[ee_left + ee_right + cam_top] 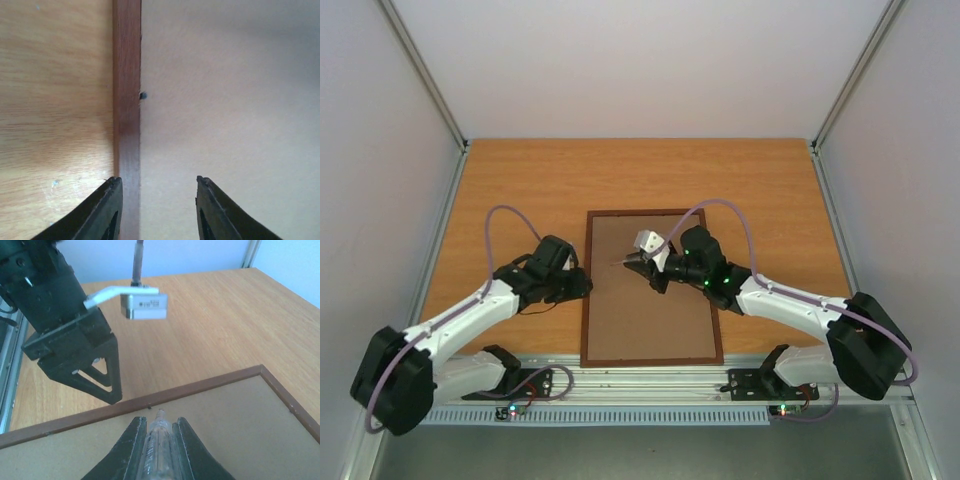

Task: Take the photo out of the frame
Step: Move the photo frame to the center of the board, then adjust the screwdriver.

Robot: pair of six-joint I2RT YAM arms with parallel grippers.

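My left gripper [157, 184] stood spread, jaws astride the left rail of the frame [126, 75], gripping nothing. My right gripper [160, 425] pinched a clear stick [159, 447] over the brown back. The frame lay back-up on the table [520, 180], by its near edge, long axis running near-to-far.

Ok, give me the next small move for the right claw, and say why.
Probably ease the clear tool in the right claw over to the open left claw and hand it over. The frame lies back up, the brown backing board sits in it, and the open left claw straddles the left rail near the small dark tab.
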